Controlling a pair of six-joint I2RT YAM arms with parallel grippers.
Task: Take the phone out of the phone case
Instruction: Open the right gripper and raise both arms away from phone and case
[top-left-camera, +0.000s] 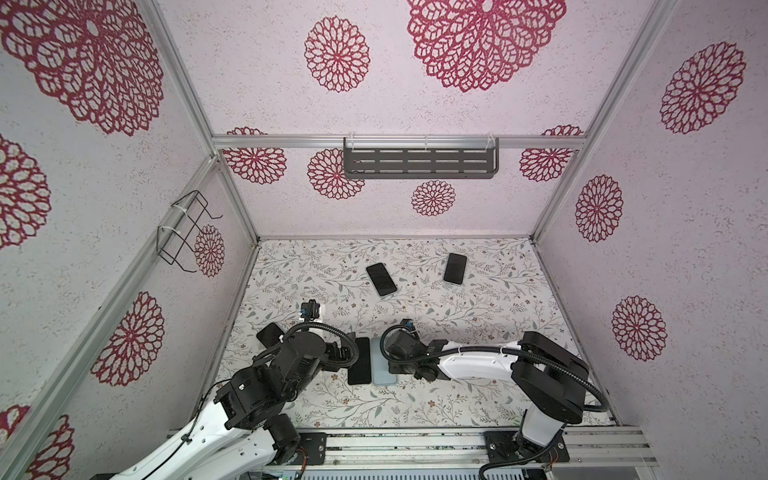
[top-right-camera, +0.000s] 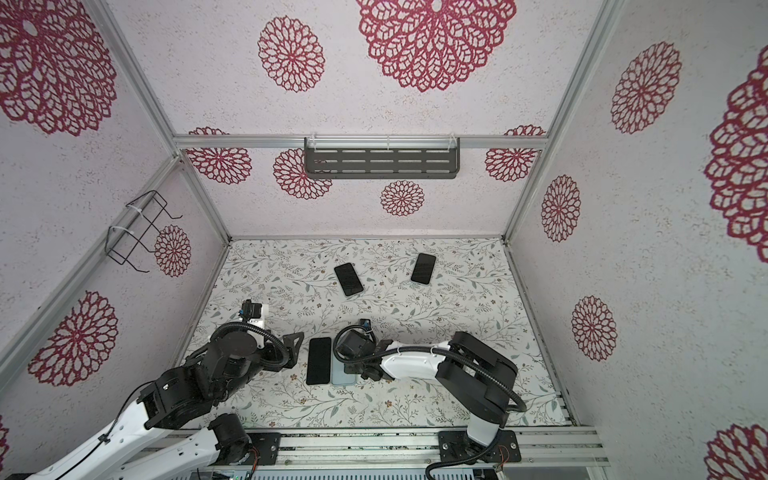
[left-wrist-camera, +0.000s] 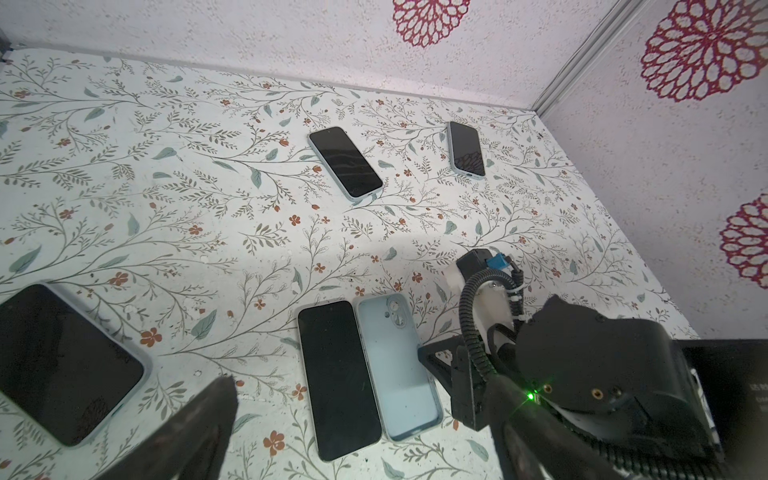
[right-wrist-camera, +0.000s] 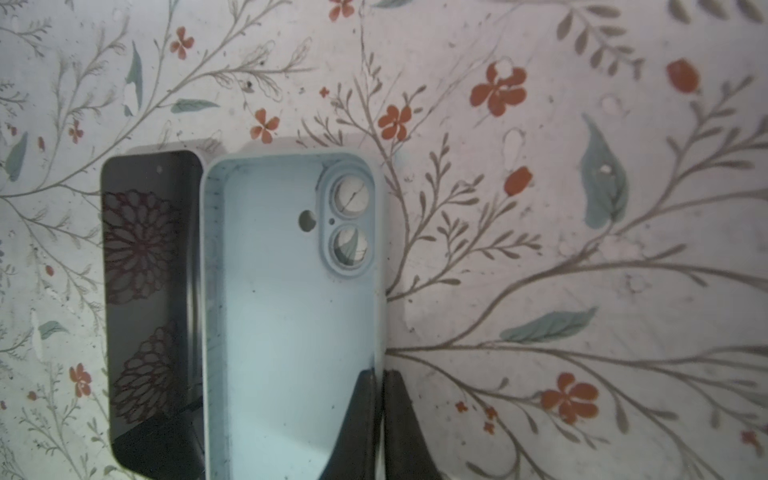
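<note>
Nearest me, my left claw (top-right-camera: 296, 351) hangs with its jaws spread wide, grasping nothing, just left of the phone (left-wrist-camera: 338, 378). The phone lies bare and screen-up on the flowered table (left-wrist-camera: 166, 208) — out of the case (right-wrist-camera: 286, 311). The pale blue case lies hollow side up just beside the phone on its right, long edges parallel. My right claw (right-wrist-camera: 380, 374) is clenched on the case's outer side wall, one finger inside the shell and one outside.

Left of the left arm lies a second phone (left-wrist-camera: 62, 370), screen-up in a pale case; the arm partly hides it in both top views.

Farther back, well apart from these, a third phone (top-left-camera: 381, 279) and a fourth phone (top-left-camera: 455, 269) lie cased and screen-up, each at a slant.

On the back wall hangs a dark slotted shelf (top-left-camera: 419, 160) — a wire rack (top-left-camera: 183, 232) hangs on the left wall.
</note>
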